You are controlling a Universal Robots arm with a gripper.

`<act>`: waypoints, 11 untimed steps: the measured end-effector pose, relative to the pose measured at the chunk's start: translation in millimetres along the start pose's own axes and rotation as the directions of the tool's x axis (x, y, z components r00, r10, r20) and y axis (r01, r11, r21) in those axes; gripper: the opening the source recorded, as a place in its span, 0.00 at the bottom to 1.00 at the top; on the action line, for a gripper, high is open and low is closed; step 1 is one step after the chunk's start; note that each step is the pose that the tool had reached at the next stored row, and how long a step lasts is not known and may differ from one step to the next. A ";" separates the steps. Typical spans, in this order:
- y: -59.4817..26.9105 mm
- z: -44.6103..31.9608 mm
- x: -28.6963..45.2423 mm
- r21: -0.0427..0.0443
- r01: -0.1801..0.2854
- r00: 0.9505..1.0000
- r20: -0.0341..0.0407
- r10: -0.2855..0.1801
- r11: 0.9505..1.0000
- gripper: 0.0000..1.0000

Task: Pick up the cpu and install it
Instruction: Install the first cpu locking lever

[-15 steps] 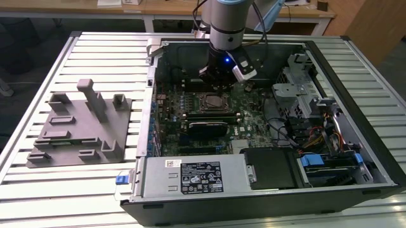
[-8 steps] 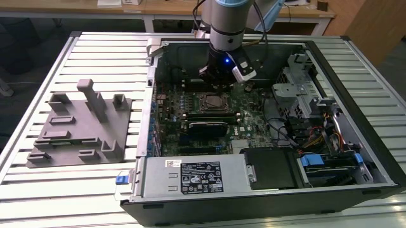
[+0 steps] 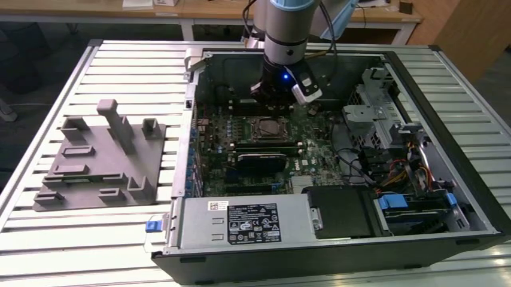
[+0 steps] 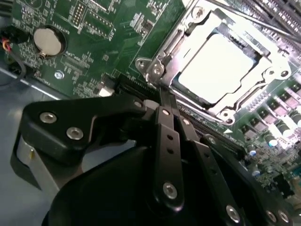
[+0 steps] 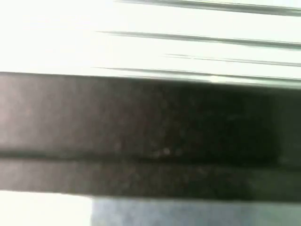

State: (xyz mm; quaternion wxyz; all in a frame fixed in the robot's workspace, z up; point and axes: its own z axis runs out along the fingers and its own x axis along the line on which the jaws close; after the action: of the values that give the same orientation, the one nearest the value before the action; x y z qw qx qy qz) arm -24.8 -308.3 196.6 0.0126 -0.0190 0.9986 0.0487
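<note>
Robotics lab or workshop: open computer case (image 3: 335,179) on slatted metal table (image 3: 128,66), wooden desks (image 3: 200,12) behind case.

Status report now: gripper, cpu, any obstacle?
Gripper shut, empty, beside the socket. Cpu already seated in socket. Nothing in the way.
</note>
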 end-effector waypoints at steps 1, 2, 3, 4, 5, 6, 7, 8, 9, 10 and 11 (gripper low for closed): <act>0.1 -1.4 -0.1 0.000 0.000 1.000 0.000 0.000 1.000 0.11; 0.3 -3.4 -0.1 0.000 0.000 1.000 0.000 0.000 1.000 0.11; 0.5 -5.6 -0.2 0.000 0.000 1.000 0.000 0.000 1.000 0.11; 0.7 -8.0 -0.2 0.000 0.000 1.000 0.000 0.000 1.000 0.11; 0.9 -10.0 -0.3 0.000 0.000 1.000 -0.001 0.000 1.000 0.11; 1.0 -11.1 -0.3 0.000 0.000 1.000 -0.001 0.000 1.000 0.11; 0.9 -11.2 -0.3 0.000 0.000 1.000 -0.001 0.000 1.000 0.11; 0.3 -11.3 -0.3 0.000 0.000 1.000 -0.001 0.000 1.000 0.11; -0.4 -11.3 -0.3 0.000 0.000 1.000 -0.001 0.000 1.000 0.11; -1.1 -11.5 -0.2 0.000 0.000 1.000 -0.001 0.000 1.000 0.11; -1.4 -11.5 -0.2 0.000 0.000 1.000 -0.001 0.000 1.000 0.11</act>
State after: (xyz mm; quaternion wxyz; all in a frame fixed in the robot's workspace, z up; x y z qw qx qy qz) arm -24.7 -310.9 207.9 0.0123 -0.0191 0.9986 0.0486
